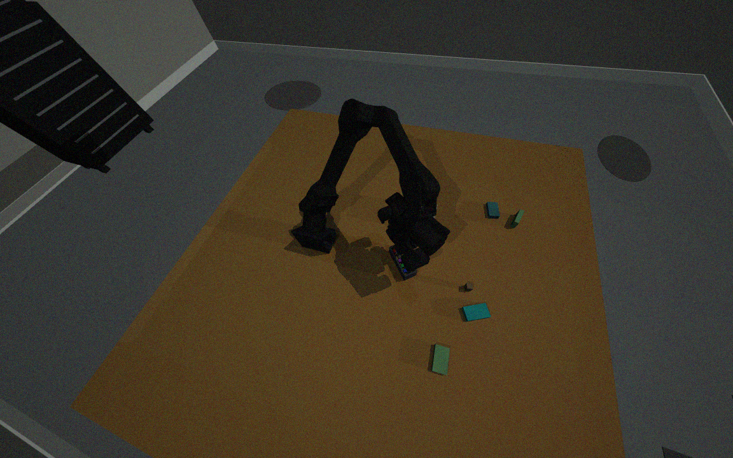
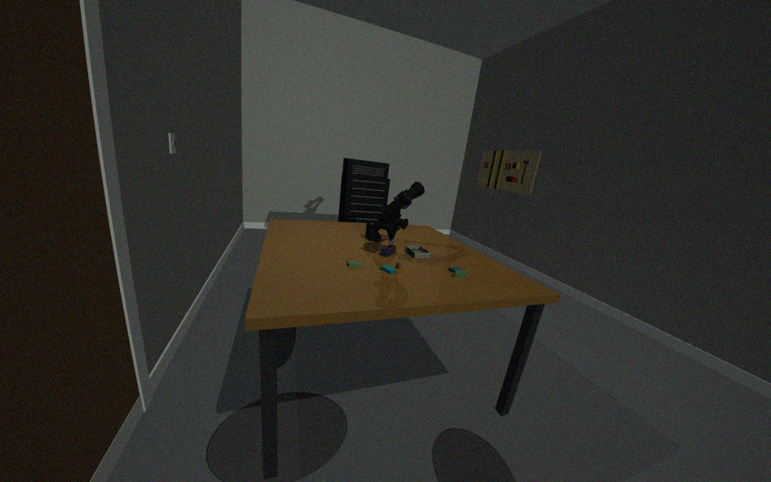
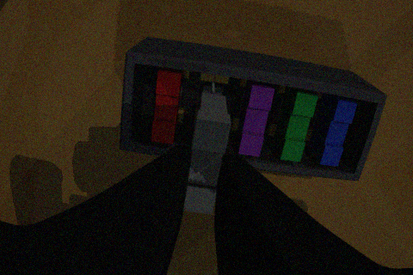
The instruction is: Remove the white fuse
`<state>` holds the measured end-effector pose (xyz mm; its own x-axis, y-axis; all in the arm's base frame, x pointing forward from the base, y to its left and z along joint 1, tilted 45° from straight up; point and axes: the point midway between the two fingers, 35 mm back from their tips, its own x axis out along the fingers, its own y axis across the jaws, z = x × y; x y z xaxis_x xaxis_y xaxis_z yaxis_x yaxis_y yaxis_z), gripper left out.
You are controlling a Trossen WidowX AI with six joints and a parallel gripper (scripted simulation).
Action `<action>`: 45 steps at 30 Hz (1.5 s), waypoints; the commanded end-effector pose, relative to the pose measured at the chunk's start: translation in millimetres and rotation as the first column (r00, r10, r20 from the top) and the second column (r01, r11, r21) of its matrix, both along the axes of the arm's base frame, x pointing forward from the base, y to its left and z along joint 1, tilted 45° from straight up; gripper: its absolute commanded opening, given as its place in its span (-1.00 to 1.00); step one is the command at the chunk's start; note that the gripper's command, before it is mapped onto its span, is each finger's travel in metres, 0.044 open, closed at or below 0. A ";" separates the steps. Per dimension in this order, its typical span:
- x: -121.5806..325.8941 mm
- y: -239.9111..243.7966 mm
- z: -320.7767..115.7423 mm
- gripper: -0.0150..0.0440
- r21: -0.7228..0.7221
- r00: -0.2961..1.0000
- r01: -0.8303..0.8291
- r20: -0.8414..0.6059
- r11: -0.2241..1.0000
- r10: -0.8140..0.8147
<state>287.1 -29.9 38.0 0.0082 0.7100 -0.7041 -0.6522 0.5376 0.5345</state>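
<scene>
Claw: the black parallel-jaw gripper point(image 3: 202, 184) is closed on the white block-shaped fuse point(image 3: 209, 134); in the wrist view its two dark fingers rise from the bottom edge and pinch the fuse's near end, one on each side.

Fuse position: centre of the wrist view, overlapping the dark gap in the row between the red fuse point(image 3: 167, 106) and the purple fuse point(image 3: 257, 120). It looks larger and nearer the camera than its neighbours, so I judge it lifted part or all of the way out of its slot. Whether its foot has cleared the top of the block, I cannot tell.

Block: the grey-blue rectangular fuse block point(image 3: 253, 64) sits across the middle of the wrist view, with the green fuse point(image 3: 298, 127) and the blue fuse point(image 3: 340, 133) seated toward its right end. From above it is mostly hidden under the wrist, lower centre of the frame point(image 1: 403, 265).

Clearance: the finger edges run close beside the red and purple fuses. I see no contact, but the picture is dim.

Tray: the shallow pale rectangular tray point(image 2: 417, 252) lies on the orange-brown table top point(image 2: 316, 293), just right of the arm in the exterior view, apart from the block. Too small to see inside it.

Done, by my judgement: approach, grasp, and at least the start of the upward pull.

Left: finish the straight lift until the fuse is free of the block, carry it sideways to the tray, lower it in, open the jaws.

Scatter: small teal and green blocks point(image 1: 476, 311) lie right of the arm, away from the likely path.
</scene>
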 end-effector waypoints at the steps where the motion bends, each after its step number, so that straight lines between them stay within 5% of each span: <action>1: 0.8 -6.6 5.0 -0.49 -0.008 1.000 -0.002 0.006 1.000 0.002; 11: 2.2 -9.7 14.5 -0.49 -0.010 1.000 -0.001 0.006 1.000 0.001; 33: 13.1 105.7 130.0 -0.49 -0.002 1.000 -0.002 0.007 1.000 0.002; 45: 13.5 113.9 123.6 -0.49 -0.002 1.000 -0.002 0.007 1.000 0.002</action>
